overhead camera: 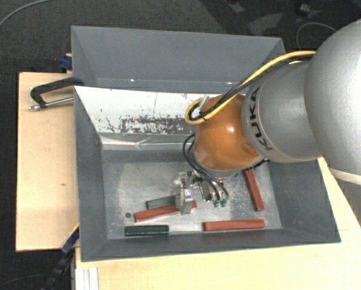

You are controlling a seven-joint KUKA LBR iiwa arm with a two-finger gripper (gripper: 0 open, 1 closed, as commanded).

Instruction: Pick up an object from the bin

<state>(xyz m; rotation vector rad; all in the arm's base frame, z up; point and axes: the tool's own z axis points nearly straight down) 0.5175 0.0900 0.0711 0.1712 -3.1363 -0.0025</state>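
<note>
My gripper (201, 200) hangs under the orange wrist cover, low over the middle of the bin floor, and stands open. Its left fingertip (185, 204) is down at the right end of a long red stick (162, 212) that lies slanted on the floor. A short dark green stick (161, 203) lies just above that red stick, its right end by the same fingertip. The right fingertip (219, 199) stands over bare floor. I see nothing held between the fingers.
Another red stick (233, 225) lies flat near the bin's front wall. A third red stick (253, 190) lies along the right side. A dark green stick (146, 229) rests at the front left, with a small dark speck (128, 215) close by.
</note>
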